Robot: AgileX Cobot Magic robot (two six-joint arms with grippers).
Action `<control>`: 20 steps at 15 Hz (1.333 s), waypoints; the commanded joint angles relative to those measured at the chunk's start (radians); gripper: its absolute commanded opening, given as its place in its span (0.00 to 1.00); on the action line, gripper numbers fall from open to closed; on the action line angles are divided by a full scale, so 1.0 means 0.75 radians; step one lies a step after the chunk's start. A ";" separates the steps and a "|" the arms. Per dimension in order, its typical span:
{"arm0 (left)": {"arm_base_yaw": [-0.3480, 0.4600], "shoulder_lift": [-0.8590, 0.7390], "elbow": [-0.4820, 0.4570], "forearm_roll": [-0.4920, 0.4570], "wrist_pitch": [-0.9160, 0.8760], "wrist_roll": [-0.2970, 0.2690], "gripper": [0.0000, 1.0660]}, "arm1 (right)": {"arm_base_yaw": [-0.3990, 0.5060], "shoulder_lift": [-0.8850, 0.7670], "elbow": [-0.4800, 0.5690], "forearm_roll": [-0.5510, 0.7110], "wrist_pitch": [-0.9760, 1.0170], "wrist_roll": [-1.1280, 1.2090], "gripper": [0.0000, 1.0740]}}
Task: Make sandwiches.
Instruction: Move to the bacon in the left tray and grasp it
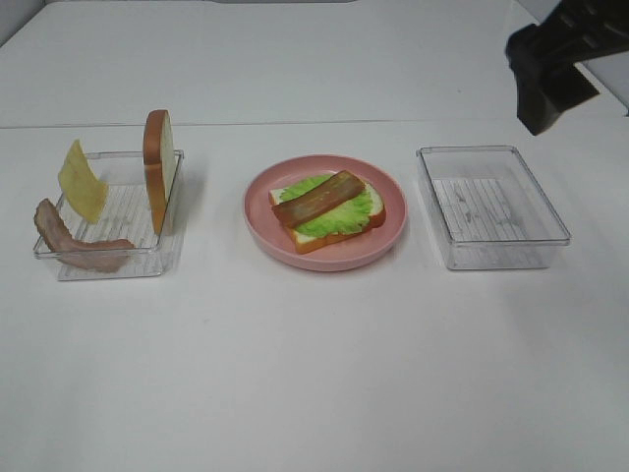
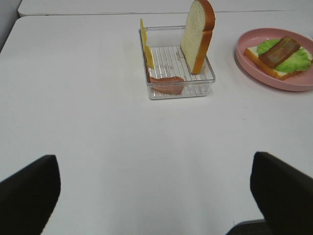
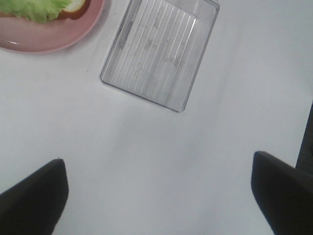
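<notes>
One open stack: a bread slice lies flat on the pink plate, a lettuce leaf lies over it, and a bacon strip lies slantwise on top.
Hidden in the stack: the lettuce covers most of the bread's white face, so only crust and small white edges show.
Stack in the wrist views: the left wrist view cuts the plate off at its edge. The right wrist view shows only a piece of plate, lettuce and bread.
Second bread slice: stands on edge in the left tray, at the side nearest the plate.
Cheese slice: upright and tilted at the opposite side of that tray; what props it cannot be made out.
Second bacon strip: curved along the tray's front corner, one end rising at the rim, blurred through the clear wall.
Right tray: on the counter to the right of the plate, apart from it.
Left gripper: jaws spread wide, holding nothing, well apart from the left tray. Only two dark finger ends show.
Right gripper: jaws spread wide, empty, near the right tray.
Right arm: a dark blurred mass cut off by the high view's corner.
</notes>
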 commanded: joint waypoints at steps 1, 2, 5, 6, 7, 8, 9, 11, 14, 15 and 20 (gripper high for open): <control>0.008 -0.023 0.003 -0.003 -0.004 0.001 0.95 | -0.001 -0.093 0.111 0.003 0.056 0.057 0.92; 0.008 -0.023 0.003 -0.003 -0.004 0.001 0.95 | -0.001 -0.175 0.196 0.005 0.031 0.096 0.92; 0.008 -0.023 0.003 -0.003 -0.004 0.001 0.95 | -0.001 -0.357 0.433 0.084 0.000 0.133 0.92; 0.008 -0.023 0.003 -0.003 -0.004 0.001 0.95 | -0.001 -0.377 0.459 0.097 -0.001 0.133 0.92; 0.008 -0.023 0.003 -0.003 -0.004 0.001 0.95 | -0.001 -0.421 0.519 0.116 -0.005 0.144 0.92; 0.008 -0.023 0.003 -0.003 -0.004 0.001 0.95 | -0.001 -0.492 0.591 0.140 -0.005 0.164 0.92; 0.008 -0.023 0.003 -0.003 -0.004 0.001 0.95 | -0.001 -0.545 0.629 0.159 -0.001 0.164 0.92; 0.008 -0.023 0.003 -0.003 -0.004 0.001 0.95 | -0.001 -0.628 0.681 0.173 0.008 0.165 0.92; 0.008 -0.023 0.003 -0.003 -0.004 0.001 0.95 | -0.001 -0.815 0.769 0.167 0.037 0.165 0.92; 0.008 -0.023 0.003 -0.003 -0.004 0.001 0.95 | -0.001 -0.885 0.797 0.163 0.039 0.164 0.92; 0.008 -0.023 0.003 -0.003 -0.004 0.001 0.95 | -0.224 -1.240 1.013 0.107 0.012 0.148 0.92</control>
